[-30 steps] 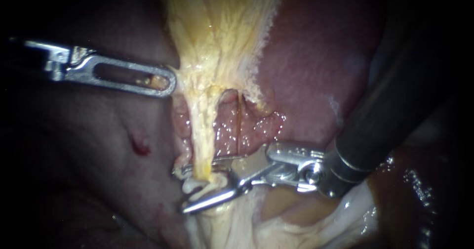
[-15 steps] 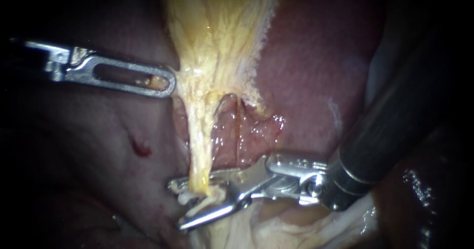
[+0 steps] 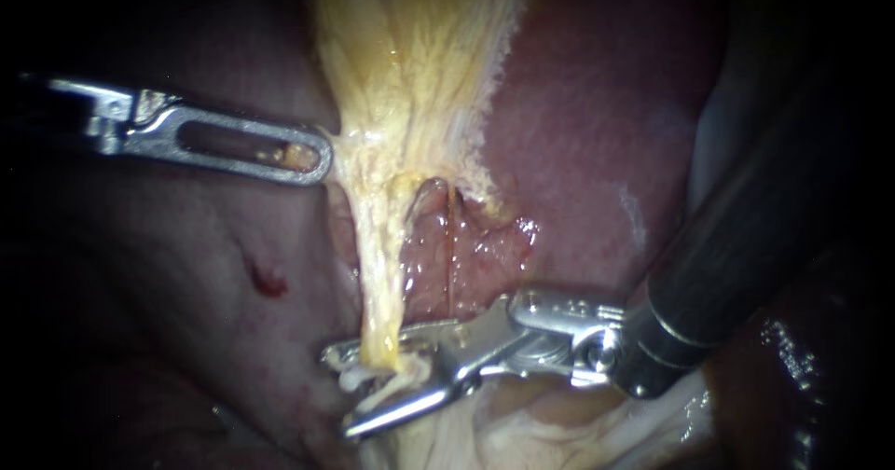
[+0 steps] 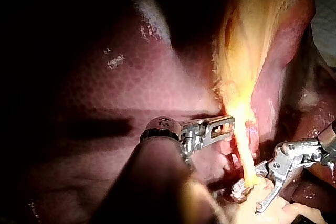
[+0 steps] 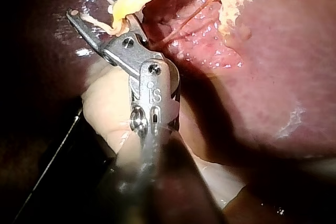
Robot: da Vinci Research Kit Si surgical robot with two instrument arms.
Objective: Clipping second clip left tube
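Note:
The left tube (image 3: 378, 274) is a yellowish strand running down from the gallbladder (image 3: 410, 50). A thinner tube (image 3: 450, 246) lies just right of it. My right instrument (image 3: 340, 391) comes in from the right; its jaws stand open, one on each side of the left tube's lower end, with a whitish open clip between them. The right wrist view shows the same open jaws (image 5: 90, 3) around the strand. My left instrument (image 3: 322, 158) has a slotted jaw and is shut on the gallbladder's edge, holding it leftward. It also shows in the left wrist view (image 4: 228, 128).
Dark red liver (image 3: 578, 116) lies behind and to the right. A raw glistening patch (image 3: 485, 246) sits between the tubes and the liver. Pale fatty tissue (image 3: 522, 423) lies under the right instrument. A small blood spot (image 3: 266, 279) marks the tissue on the left.
My right instrument's open jaws have slid a little down along the left tube, which now looks more stretched. The left instrument has held still.

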